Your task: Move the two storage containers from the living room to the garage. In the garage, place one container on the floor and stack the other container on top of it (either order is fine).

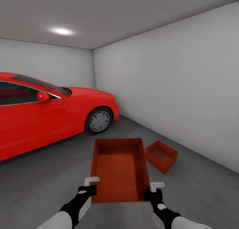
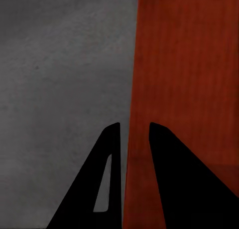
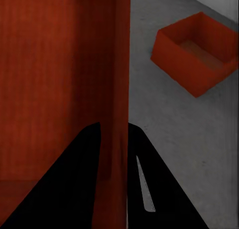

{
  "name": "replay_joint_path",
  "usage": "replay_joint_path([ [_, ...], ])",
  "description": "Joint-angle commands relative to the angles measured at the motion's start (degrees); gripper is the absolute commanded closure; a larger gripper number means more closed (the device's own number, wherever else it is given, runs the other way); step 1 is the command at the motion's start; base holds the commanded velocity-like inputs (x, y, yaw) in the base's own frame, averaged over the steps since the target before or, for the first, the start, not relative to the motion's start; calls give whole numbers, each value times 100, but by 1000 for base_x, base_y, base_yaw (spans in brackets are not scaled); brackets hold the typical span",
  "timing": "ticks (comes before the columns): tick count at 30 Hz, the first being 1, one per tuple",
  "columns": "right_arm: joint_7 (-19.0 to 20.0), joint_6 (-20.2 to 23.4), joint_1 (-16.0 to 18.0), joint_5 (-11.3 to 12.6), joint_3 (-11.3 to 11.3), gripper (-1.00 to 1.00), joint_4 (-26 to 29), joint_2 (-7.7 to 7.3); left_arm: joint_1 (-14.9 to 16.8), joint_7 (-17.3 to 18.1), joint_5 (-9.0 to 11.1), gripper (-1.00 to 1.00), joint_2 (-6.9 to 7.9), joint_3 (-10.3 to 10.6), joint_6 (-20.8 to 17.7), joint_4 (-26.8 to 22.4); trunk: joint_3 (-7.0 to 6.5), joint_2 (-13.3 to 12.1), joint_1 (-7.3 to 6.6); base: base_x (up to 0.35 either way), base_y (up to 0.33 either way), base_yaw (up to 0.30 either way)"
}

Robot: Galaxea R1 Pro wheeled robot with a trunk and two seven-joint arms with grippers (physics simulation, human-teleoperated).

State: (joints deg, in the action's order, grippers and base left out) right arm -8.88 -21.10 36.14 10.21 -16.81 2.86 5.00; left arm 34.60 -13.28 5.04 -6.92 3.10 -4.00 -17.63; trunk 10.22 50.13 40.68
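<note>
I hold one orange-red storage container point(image 1: 119, 169) in front of me above the dark grey garage floor point(image 1: 46, 182). My left gripper point(image 1: 89, 185) is shut on its left wall point(image 2: 134, 139), one finger inside and one outside. On the opposite wall point(image 3: 113, 139) my right gripper point(image 1: 152, 189) is shut the same way. The other storage container point(image 1: 161, 156) rests on the floor to the right and a little farther off, near the wall; it also appears as the bin point(image 3: 195, 52) in the right wrist view.
A red car point(image 1: 43, 112) fills the left side of the garage, its front wheel point(image 1: 98, 120) close to the held bin's far end. A pale grey wall point(image 1: 186, 89) runs along the right. Bare concrete lies between car and wall.
</note>
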Motion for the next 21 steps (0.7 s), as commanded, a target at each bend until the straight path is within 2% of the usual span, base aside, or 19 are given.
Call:
replay_joint_path([
  [1, -87, -52, 7, 174, 151, 100, -13, 0, 3, -62, 15, 100, 6, -37, -39, -25, 8, 6, 4, 320, 96, -282],
  [21, -83, -52, 7, 174, 151, 100, -13, -7, 3, -65, 15, 100, 7, -37, -39, -30, 8, 6, 4, 320, 96, -282],
])
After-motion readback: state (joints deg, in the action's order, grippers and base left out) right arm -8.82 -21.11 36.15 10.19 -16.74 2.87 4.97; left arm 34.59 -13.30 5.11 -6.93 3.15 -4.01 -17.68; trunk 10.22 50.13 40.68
